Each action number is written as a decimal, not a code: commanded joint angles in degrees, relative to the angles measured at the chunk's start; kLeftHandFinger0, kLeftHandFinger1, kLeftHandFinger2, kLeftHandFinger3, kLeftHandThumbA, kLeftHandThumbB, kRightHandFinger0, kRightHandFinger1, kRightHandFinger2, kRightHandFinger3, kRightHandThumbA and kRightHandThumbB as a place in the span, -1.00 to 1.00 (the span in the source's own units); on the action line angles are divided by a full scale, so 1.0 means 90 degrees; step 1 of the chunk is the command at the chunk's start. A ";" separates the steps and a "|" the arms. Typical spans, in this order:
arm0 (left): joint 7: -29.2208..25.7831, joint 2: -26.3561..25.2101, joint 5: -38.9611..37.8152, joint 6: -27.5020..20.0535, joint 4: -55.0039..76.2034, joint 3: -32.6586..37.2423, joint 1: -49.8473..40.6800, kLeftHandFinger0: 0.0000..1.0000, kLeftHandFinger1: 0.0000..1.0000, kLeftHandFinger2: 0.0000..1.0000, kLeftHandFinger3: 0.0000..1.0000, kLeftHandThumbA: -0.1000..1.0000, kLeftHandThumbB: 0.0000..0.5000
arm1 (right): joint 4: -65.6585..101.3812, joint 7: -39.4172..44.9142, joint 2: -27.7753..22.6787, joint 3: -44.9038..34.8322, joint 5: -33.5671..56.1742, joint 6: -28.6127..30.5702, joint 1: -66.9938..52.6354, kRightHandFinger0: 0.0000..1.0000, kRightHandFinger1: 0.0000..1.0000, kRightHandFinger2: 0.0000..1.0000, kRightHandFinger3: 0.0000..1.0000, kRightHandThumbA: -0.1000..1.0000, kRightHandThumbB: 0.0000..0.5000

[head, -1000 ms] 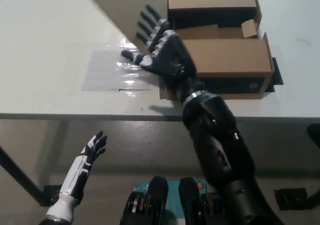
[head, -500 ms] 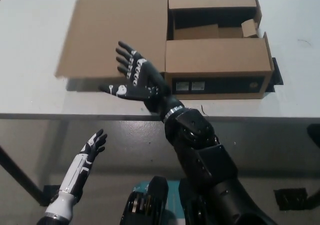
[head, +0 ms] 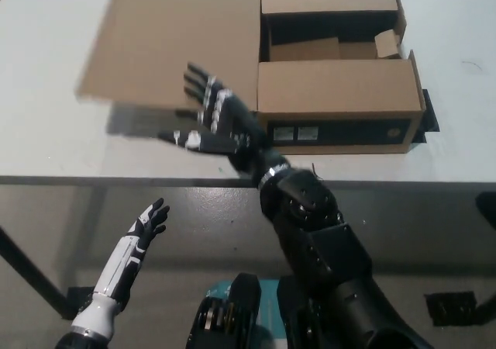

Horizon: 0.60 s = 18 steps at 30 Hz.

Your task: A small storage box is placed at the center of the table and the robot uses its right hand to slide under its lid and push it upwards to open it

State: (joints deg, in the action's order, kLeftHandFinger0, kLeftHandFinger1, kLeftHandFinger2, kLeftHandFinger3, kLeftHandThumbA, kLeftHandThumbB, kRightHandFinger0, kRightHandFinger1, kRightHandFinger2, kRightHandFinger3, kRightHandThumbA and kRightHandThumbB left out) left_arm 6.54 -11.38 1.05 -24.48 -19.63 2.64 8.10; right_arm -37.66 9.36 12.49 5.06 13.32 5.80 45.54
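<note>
While the brown cardboard storage box [head: 337, 74] lid [head: 174, 46] stands swung wide, the black right robot hand [head: 217, 120], empty with fingers spread, should withdraw clear of it.

Bright, even overhead light on the white table [head: 54, 70] — soft shadow beneath the motion-blurred lid [head: 174, 43].
</note>
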 commanded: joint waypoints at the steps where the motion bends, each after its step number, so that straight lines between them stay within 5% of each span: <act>1: 0.0072 -0.0102 0.0099 -0.0065 0.0180 0.0013 0.0138 1.00 1.00 1.00 1.00 1.00 1.00 | 0.1367 0.0138 0.0064 -0.0039 0.0116 -0.0323 0.0364 1.00 1.00 1.00 1.00 1.00 0.23; 6: 0.0113 -0.0107 0.0037 -0.0014 0.0213 0.0007 0.0116 1.00 1.00 1.00 1.00 1.00 1.00 | 0.3415 0.0155 0.0116 0.0143 0.0365 -0.1125 0.0271 1.00 1.00 1.00 1.00 1.00 0.47; 18: 0.0086 -0.0103 0.0078 0.0017 0.0245 0.0008 0.0067 1.00 1.00 1.00 1.00 1.00 1.00 | 0.6149 0.0847 -0.0153 0.2099 0.0078 -0.1826 -0.1276 1.00 1.00 1.00 1.00 1.00 0.43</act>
State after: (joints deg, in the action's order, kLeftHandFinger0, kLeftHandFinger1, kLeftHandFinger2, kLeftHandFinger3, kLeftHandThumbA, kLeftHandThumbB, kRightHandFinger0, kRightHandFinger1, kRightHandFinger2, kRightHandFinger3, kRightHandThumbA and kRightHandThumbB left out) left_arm 6.54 -11.37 1.19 -23.71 -19.77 2.65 8.02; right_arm 0.24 10.41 11.76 13.74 13.83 -3.31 37.17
